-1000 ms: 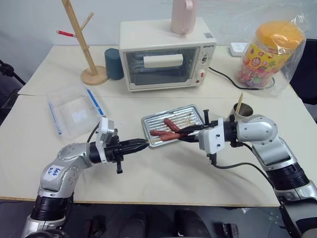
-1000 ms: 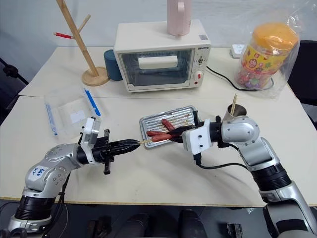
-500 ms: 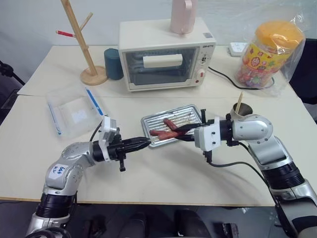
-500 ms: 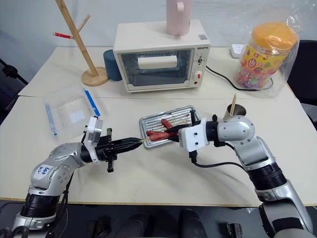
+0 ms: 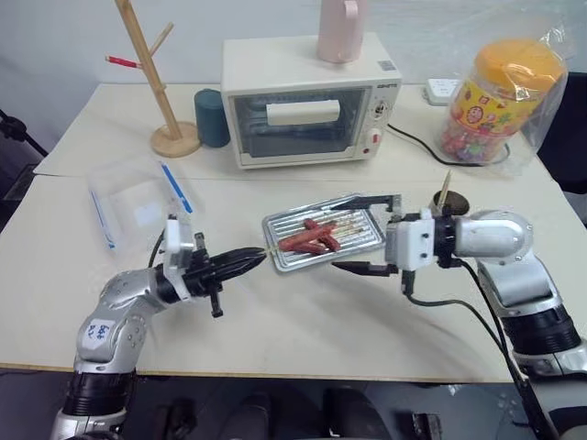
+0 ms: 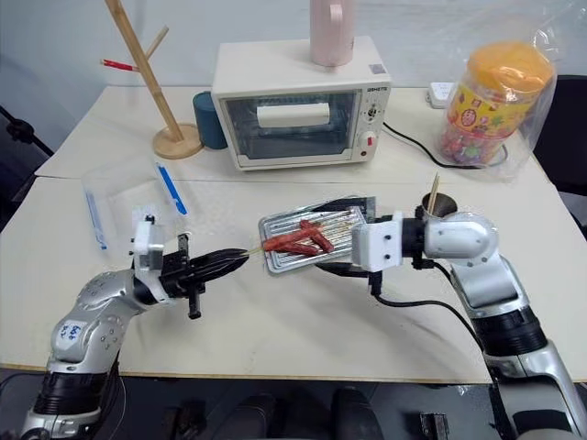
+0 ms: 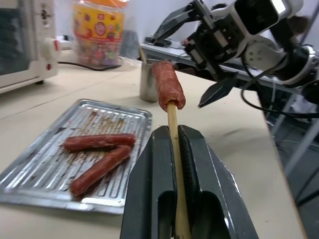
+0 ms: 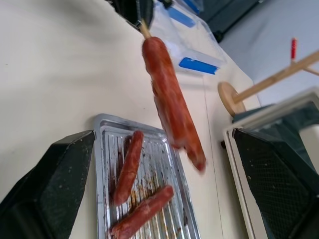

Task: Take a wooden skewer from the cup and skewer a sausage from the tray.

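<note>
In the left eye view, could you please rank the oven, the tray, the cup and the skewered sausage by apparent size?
1. The oven.
2. The tray.
3. and 4. The cup, half hidden behind the right arm, and the sausage look alike in size; unsure.

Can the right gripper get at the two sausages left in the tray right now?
Probably yes. The right gripper is open and sits right beside the tray, with only the skewered sausage between it and the two sausages. The skewered sausage, held up by the left gripper, hangs above them and might get bumped.

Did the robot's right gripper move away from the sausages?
Hardly. The right gripper opened but stayed close to the tray.
</note>
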You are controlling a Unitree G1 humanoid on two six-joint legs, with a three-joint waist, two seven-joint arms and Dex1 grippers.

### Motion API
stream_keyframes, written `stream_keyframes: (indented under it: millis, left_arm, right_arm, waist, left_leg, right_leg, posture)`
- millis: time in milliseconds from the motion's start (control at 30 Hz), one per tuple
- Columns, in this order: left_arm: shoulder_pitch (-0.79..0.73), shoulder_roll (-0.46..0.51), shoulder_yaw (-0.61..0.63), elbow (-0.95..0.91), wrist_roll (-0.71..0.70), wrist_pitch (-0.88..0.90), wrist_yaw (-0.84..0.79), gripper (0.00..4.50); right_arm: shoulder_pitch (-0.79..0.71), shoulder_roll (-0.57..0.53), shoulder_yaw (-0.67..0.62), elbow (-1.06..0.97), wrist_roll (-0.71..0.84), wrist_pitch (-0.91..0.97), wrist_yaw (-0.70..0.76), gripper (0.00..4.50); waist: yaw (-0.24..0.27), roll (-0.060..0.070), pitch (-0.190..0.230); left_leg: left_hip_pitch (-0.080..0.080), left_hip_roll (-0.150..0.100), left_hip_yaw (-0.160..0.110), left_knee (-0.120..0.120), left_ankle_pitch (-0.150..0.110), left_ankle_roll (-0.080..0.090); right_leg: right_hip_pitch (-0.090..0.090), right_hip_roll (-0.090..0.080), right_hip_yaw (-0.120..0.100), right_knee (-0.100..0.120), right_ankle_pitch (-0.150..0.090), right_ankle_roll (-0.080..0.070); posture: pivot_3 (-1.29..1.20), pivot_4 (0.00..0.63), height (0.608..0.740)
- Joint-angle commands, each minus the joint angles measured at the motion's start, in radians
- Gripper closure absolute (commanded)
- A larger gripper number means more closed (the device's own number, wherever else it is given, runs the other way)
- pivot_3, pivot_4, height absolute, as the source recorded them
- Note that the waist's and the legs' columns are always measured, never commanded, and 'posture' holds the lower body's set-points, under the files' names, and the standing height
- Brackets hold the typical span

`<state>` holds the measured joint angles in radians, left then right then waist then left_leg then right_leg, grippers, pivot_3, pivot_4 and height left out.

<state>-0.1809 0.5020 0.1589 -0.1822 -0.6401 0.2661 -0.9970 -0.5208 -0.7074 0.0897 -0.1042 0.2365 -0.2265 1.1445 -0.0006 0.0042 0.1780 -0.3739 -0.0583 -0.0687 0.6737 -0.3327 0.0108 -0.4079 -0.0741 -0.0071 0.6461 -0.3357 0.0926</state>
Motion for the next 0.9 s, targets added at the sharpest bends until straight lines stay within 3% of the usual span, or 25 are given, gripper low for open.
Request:
stream_keyframes:
  millis: [33,167,367,500,767,900]
  left_arm:
    - [0.047,-0.013,0.119,-0.043,-0.015,-0.053,0.087,4.50]
    - [0.066,-0.051,0.262,-0.014,-0.051,-0.053,0.254,4.50]
    - [-0.014,-0.090,0.429,0.093,-0.029,-0.079,0.537,4.50]
    - [-0.090,-0.071,0.448,0.206,0.014,-0.074,0.641,4.50]
    - [-0.214,-0.034,0.400,0.396,0.088,-0.113,0.645,4.50]
    - [-0.202,-0.028,0.363,0.372,0.114,-0.120,0.620,3.55]
  right_arm:
    - [0.096,0.018,-0.127,-0.138,0.272,0.110,-0.017,0.03]
    - [0.242,0.016,-0.218,-0.275,0.489,0.326,-0.126,0.03]
    - [0.414,0.058,-0.259,-0.393,0.480,0.346,-0.216,0.03]
    - [0.433,0.077,-0.245,-0.396,0.422,0.320,-0.235,0.03]
    - [0.424,0.090,-0.227,-0.404,0.381,0.317,-0.242,0.03]
    - [0.450,0.079,-0.223,-0.411,0.368,0.318,-0.226,0.00]
  waist:
    - [0.001,0.000,0.000]
    - [0.004,0.000,0.000]
    - [0.016,-0.003,-0.001]
    - [0.025,-0.005,-0.002]
    - [0.025,-0.008,-0.003]
    - [0.023,-0.008,-0.003]
  left_leg:
    - [0.000,0.000,0.000,0.000,0.000,0.000]
    - [0.000,0.000,-0.001,0.000,0.000,0.000]
    - [0.000,0.000,-0.001,0.000,0.000,0.000]
    - [0.001,-0.001,-0.001,0.001,0.000,0.000]
    - [0.000,-0.001,-0.001,0.002,0.000,0.001]
    - [0.000,-0.001,-0.001,0.001,0.000,0.000]
  right_leg:
    - [0.000,0.000,0.000,0.000,0.000,0.000]
    - [0.001,0.000,0.000,0.000,0.000,0.000]
    - [0.001,0.000,0.000,0.000,0.000,0.000]
    - [0.001,0.000,0.000,0.001,0.000,0.000]
    - [0.001,0.000,-0.001,0.001,0.000,0.000]
    - [0.001,0.000,-0.001,0.001,0.000,0.000]
  posture:
    - [0.00,0.150,0.740]
    - [0.00,0.150,0.740]
    - [0.00,0.150,0.740]
    - [0.00,0.150,0.740]
    - [0.00,0.150,0.740]
    - [0.00,0.150,0.740]
